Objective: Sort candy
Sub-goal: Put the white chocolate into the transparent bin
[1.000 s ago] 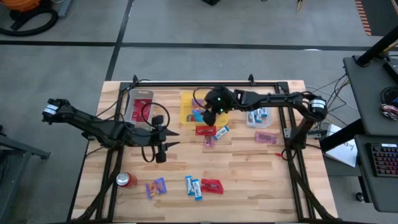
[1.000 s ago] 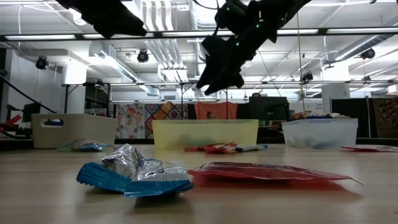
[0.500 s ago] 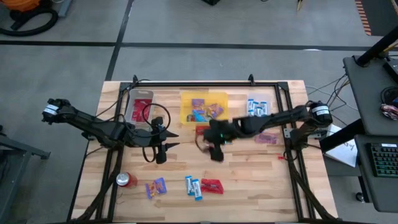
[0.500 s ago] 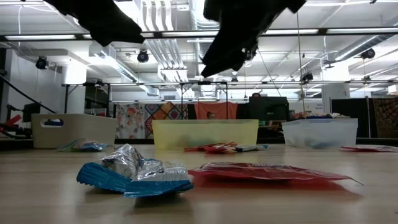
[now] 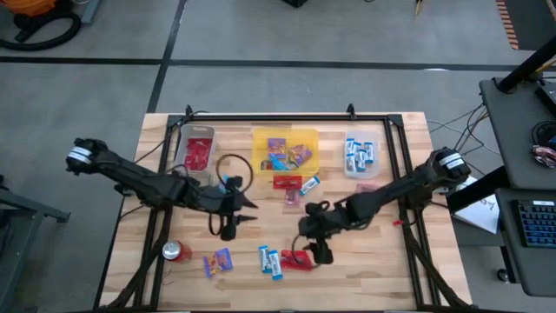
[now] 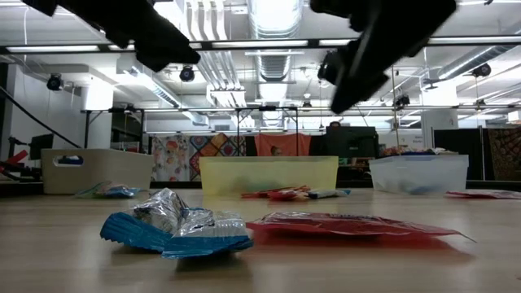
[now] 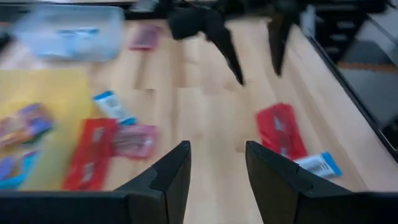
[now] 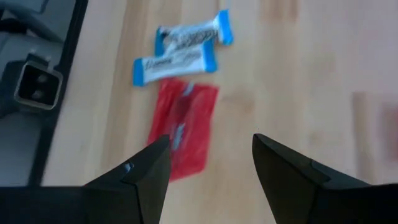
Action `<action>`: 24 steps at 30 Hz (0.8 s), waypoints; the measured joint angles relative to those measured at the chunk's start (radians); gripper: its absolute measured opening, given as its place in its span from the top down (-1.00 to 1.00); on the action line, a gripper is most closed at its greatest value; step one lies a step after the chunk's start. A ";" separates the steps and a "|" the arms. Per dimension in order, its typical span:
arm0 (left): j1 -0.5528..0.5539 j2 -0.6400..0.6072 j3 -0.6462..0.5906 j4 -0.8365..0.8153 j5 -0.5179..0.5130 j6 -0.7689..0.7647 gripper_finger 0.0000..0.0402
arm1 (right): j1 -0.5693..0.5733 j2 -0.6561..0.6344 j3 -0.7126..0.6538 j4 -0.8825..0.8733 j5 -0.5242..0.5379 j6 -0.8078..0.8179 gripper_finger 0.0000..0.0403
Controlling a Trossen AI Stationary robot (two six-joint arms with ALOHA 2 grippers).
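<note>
Spanning the scene is a pale planked wooden table (image 5: pixel 347 252) ringed by a black tube frame, with both dark arms reaching over it. Along its far edge stand three shallow plastic bins: an opaque beige-grey one (image 5: pixel 195 148) on the left holding red packets, a translucent yellow one (image 5: pixel 285 149) in the middle holding purple multicolour packets and a blue bar, and a clear one (image 5: pixel 361 156) on the right holding blue-and-white bars. The right gripper (image 5: pixel 320 250) hangs above the near middle of the table with its fingers spread wide and empty, right over a flat shiny red packet (image 8: pixel 182 127) that lies just beside two slim blue-and-white bars (image 8: pixel 186 47). The left gripper (image 5: pixel 228 228) is on the move left of centre, its fingers likewise apart with nothing between them. Near the yellow bin lie another red packet (image 5: pixel 287 182), a pink one and a blue bar; a crinkled purple packet (image 5: pixel 218 262) sits near the front left, close to a red soda can (image 5: pixel 176 251).
</note>
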 joint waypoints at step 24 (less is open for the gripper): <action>-0.082 0.473 0.000 0.268 0.186 0.203 0.01 | 0.202 -0.021 -0.017 -0.089 0.099 0.199 -0.06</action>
